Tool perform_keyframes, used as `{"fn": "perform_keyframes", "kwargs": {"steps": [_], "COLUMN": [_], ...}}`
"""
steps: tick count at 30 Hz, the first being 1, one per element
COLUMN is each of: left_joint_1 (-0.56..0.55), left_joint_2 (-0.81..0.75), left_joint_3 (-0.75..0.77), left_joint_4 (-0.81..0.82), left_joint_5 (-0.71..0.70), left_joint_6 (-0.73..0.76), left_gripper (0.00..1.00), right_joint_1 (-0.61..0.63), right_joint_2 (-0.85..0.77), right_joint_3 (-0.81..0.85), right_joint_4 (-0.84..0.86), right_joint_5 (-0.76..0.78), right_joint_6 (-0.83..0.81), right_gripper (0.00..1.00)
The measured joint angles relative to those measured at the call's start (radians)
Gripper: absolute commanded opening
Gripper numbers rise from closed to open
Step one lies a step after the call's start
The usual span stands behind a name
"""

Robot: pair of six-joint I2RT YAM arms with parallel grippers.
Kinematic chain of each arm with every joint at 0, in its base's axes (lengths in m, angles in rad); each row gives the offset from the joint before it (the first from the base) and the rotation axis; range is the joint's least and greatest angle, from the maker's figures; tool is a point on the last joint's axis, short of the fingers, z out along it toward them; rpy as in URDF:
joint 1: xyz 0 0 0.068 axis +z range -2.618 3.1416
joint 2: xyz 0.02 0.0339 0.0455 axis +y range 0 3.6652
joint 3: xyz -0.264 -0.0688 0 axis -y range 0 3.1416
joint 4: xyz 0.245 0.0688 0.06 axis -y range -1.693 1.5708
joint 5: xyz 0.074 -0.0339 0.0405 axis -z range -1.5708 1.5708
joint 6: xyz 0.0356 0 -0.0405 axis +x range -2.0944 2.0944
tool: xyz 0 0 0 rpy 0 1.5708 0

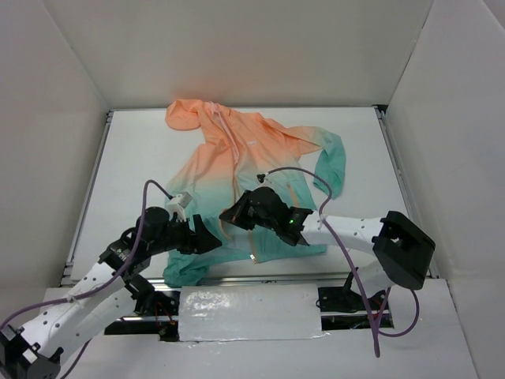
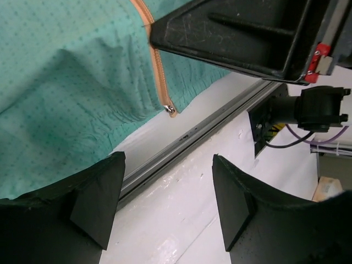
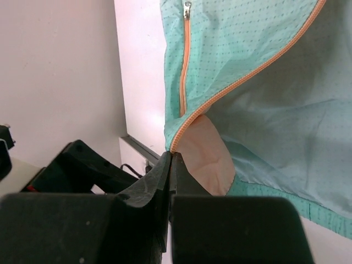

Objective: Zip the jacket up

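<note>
Though unclear overhead — right pincer (image 3: 171,157) clamped on jacket (image 3: 264,99) edge; left pincer (image 2: 168,165) apart.

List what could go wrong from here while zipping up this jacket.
The right gripper pinches only the very edge of the jacket at its orange zipper tape, so the thin fabric could slip free. The open left gripper hovers over the jacket's lower part, short of the metal zipper end. Closing there might miss it.

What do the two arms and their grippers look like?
Both arms have white, hole-dotted link shells with black joints: left arm, right arm. Each trails a purple cable. The left gripper and right gripper are black, with blocky, wedge-shaped fingers.
</note>
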Motion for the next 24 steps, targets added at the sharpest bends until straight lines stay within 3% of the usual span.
{"fn": "perform_keyframes", "kwargs": {"steps": [5, 9, 10, 13, 19, 24], "left_joint_1": [-0.075, -0.079, -0.079, -0.08, -0.081, -0.081], "left_joint_2": [0.035, 0.013, 0.005, -0.027, -0.072, -0.078], "left_joint_3": [-0.007, 0.009, 0.016, 0.046, 0.102, 0.109], "left_joint_4": [0.038, -0.002, -0.014, -0.057, -0.123, -0.145], "left_joint_5": [-0.102, -0.179, -0.192, -0.222, -0.253, -0.254], "left_joint_6": [-0.03, -0.032, -0.032, -0.034, -0.029, -0.028], "left_gripper": [0.78, 0.83, 0.84, 0.88, 0.89, 0.89], "right_joint_1": [-0.005, -0.036, -0.053, -0.104, -0.139, -0.15], "right_joint_2": [0.014, 0.056, 0.072, 0.106, 0.105, 0.103], "right_joint_3": [-0.002, -0.064, -0.095, -0.165, -0.202, -0.298], "right_joint_4": [-0.018, 0.062, 0.097, 0.159, 0.22, 0.381], "right_joint_5": [0.023, -0.021, -0.055, -0.155, -0.313, -0.429], "right_joint_6": [-0.03, -0.121, -0.158, -0.256, -0.434, -0.473], "right_gripper": [0.02, 0.25, 0.38, 0.57, 0.61, 0.61]}}
